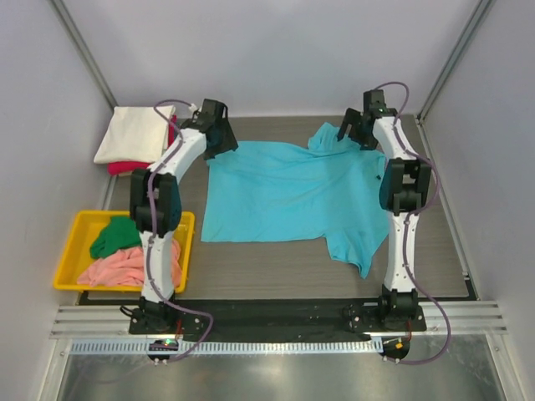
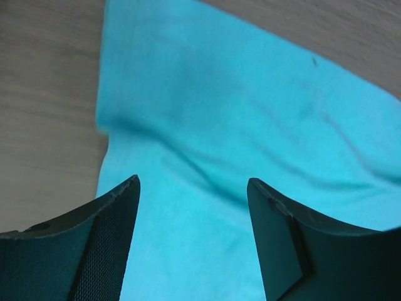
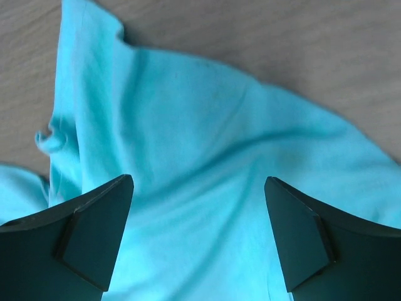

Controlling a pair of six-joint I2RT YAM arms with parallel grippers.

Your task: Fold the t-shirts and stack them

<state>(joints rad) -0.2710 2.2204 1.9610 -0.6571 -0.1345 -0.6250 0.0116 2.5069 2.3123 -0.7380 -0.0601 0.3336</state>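
The turquoise shirt (image 1: 284,192) is lying spread across the middle of the table (image 1: 276,271), mostly flat, with one sleeve trailing toward the near edge on the right and another bunching up toward the far edge.

The left gripper (image 1: 221,144) is hovering over the shirt's far left corner. In the left wrist view the gripper (image 2: 191,188) is showing its jaws standing wide apart with only cloth below them, gripping nothing. The right gripper (image 1: 349,131) is hanging over the bunched sleeve near the far edge. In its wrist view the gripper (image 3: 199,182) is likewise gaping wide above wrinkled cloth, holding nothing.

At the far left corner a folded cream shirt (image 1: 134,132) is resting on a red shirt (image 1: 125,168). At the near left corner a yellow tray (image 1: 71,251) is holding a crumpled green shirt (image 1: 115,236) and a pink shirt (image 1: 125,266).
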